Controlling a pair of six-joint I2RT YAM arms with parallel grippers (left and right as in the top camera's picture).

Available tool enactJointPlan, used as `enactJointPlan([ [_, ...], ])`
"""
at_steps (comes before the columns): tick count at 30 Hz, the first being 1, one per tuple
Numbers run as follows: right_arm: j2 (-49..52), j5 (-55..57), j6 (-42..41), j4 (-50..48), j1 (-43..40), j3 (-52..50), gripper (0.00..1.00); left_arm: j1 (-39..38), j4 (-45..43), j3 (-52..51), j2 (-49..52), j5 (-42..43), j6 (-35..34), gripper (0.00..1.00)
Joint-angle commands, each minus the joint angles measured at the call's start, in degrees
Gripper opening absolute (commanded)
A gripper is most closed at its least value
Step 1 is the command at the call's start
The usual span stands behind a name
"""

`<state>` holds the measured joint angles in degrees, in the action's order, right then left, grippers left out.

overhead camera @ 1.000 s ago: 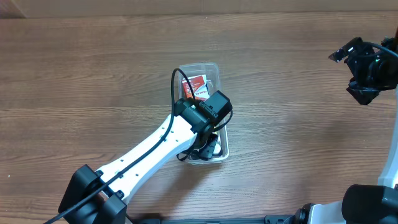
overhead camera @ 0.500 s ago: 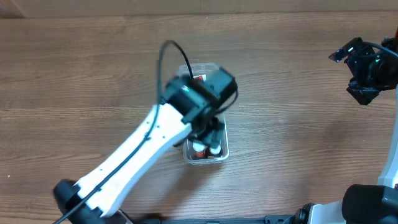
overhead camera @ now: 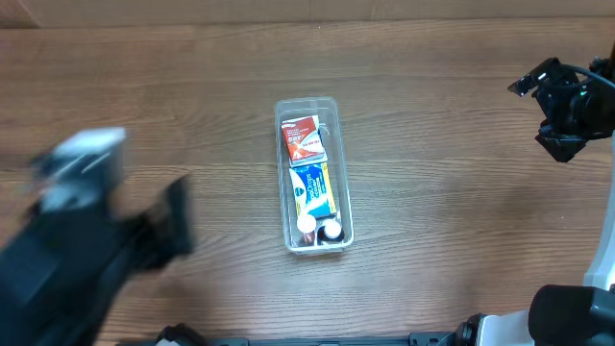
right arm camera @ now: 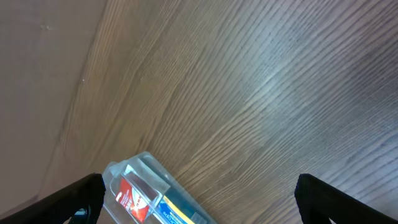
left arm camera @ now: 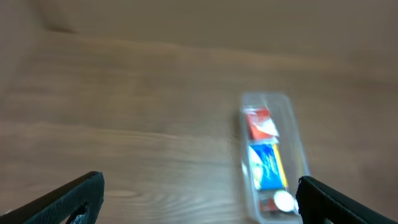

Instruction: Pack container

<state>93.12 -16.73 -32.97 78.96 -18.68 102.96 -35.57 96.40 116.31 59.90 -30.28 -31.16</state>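
Observation:
The container is a long clear tub standing in the middle of the table. A red box fills its far end, with a blue box just nearer than it. Two small bottles stand at its near end. My left arm is a blur at the lower left, well away from the tub. In the left wrist view the left gripper is open and empty, with the container ahead to the right. My right gripper hangs at the far right, open and empty, and the container's end shows below it.
Bare wood-grain table top surrounds the tub on every side. The table's far edge runs along the top of the overhead view.
My left gripper opened and came up out of the container's near end. The arm then swung fast to the lower left, uncovering the boxes and bottles. The right arm has not moved.

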Motion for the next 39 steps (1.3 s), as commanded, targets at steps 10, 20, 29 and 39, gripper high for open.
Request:
enactJointPlan([
  [10, -0.33, -0.28, 0.13, -0.22, -0.04, 0.52, 1.00, 0.28, -22.14, -41.53, -15.61, -21.70, -7.54, 1.00],
  [20, -0.33, -0.28, 0.13, -0.22, -0.04, 0.52, 1.00, 0.31, -21.94, -47.58, -8.41, -11.41, 0.42, 1.00],
  [29, -0.33, -0.28, 0.13, -0.22, -0.04, 0.52, 1.00, 0.31, -22.99, -47.58, -9.11, -10.25, -1.03, 1.00],
  [39, -0.33, -0.28, 0.13, -0.22, -0.04, 0.52, 1.00, 11.72, -30.40, -48.57, -17.14, 4.20, 19.96, 1.00],
])
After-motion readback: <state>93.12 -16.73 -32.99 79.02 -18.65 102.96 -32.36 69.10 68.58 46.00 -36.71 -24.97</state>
